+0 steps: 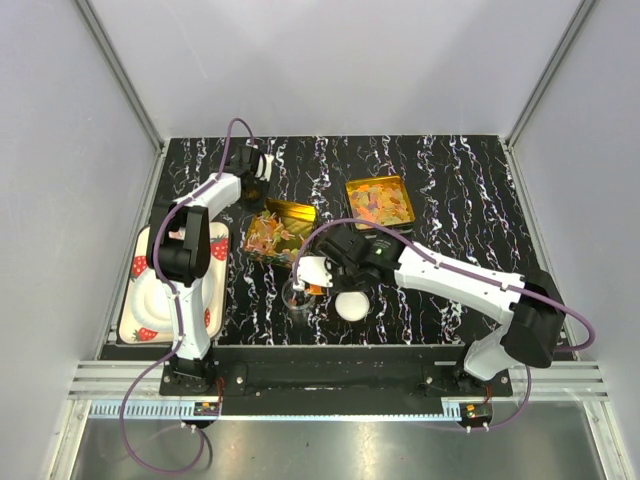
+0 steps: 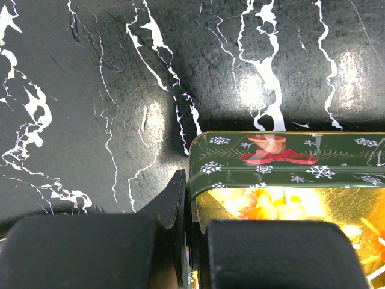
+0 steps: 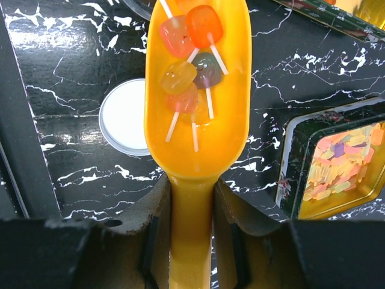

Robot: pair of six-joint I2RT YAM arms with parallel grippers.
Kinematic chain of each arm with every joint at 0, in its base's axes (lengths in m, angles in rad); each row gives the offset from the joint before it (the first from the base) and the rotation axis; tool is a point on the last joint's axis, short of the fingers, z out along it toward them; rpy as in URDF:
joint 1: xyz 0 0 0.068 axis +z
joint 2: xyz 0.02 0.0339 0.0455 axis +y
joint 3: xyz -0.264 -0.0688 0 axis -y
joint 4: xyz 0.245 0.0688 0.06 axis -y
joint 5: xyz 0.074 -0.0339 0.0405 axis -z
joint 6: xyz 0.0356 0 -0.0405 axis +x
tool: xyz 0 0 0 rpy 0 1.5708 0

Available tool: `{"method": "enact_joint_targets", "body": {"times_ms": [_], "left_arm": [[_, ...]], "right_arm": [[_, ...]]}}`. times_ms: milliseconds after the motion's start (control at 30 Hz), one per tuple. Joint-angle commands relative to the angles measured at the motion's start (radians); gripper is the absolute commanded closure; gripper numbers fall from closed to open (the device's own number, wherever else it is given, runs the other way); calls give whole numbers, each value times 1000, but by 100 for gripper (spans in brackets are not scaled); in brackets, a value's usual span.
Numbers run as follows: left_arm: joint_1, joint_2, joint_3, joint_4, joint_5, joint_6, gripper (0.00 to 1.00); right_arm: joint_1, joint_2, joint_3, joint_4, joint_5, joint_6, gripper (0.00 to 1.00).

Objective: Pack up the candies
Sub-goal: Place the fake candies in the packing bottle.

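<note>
Left hand [image 2: 186, 201]: clamped on wall of green-sided square gold tin [image 2: 283, 158]; lollipops on white sticks [image 2: 264, 205] lay inside.
Right hand [image 3: 191, 198]: gripped yellow-orange plastic scoop [image 3: 198, 132] carrying several candies.
Second gold tin [image 1: 349, 190]: held candies, sat on worktop [image 1: 460, 180].

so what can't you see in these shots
Tip of the scoop: right wrist view, cut off by the top edge, so its candies cannot all be counted.
Contents of the tin: left wrist view, washed out by glare, partly behind the left end effector.
Contents of the jar: top view, too small, partly under the right end effector.
</note>
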Motion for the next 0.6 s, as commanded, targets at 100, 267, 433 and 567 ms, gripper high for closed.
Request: {"method": "enact_joint_targets", "body": {"times_ms": [100, 267, 433, 567], "left_arm": [[8, -23, 4, 56, 16, 0, 100], [8, -20, 4, 56, 19, 1, 100], [8, -20, 5, 56, 19, 0, 100], [8, -20, 4, 56, 16, 1, 100]], "right_arm": [[42, 17, 55, -3, 68, -29, 100], [54, 24, 57, -6, 101, -38, 100], [69, 27, 60, -11, 137, -58, 100], [77, 32, 66, -19, 160, -75, 100]]}}
